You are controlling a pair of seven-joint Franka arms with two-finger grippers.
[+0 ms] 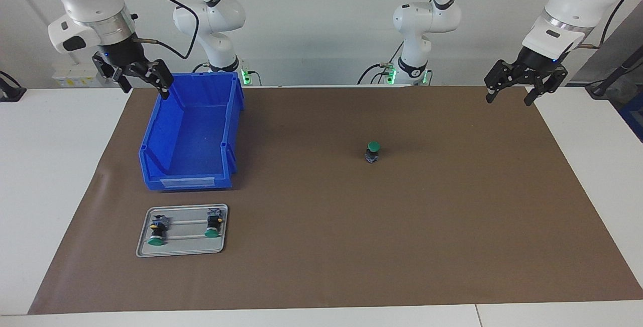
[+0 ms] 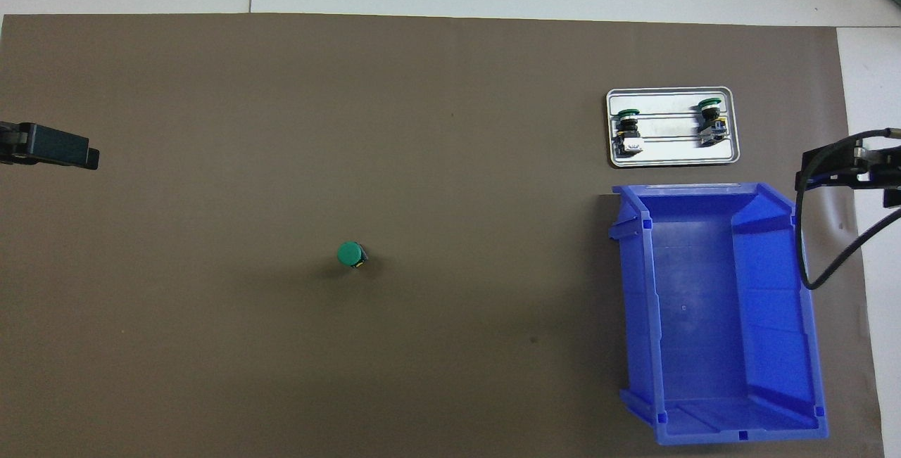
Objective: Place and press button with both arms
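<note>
Only the facing view shows both my grippers whole. My left gripper (image 1: 508, 93) hangs over the brown mat's (image 1: 321, 266) edge, jaws spread, empty. My right gripper (image 1: 145, 87) waits likewise over the blue bin's (image 1: 191, 179) corner. The button (image 1: 372, 151) stands upright mid-mat.

White table (image 1: 55, 176), seam lines visible in the top along the edge farthest from the robots. Brown paper mat (image 1: 351, 226) covers most of it, bare white strips at both ends. Plain pale grey wall (image 1: 321, 25) at the robots' end, lit evenly. Green indicator lights (image 1: 245, 73) glow low on that wall line. White box with a yellow label (image 1: 75, 78) at the right arm's end. Dark grey panel (image 1: 610, 61) at the left arm's end.
</note>
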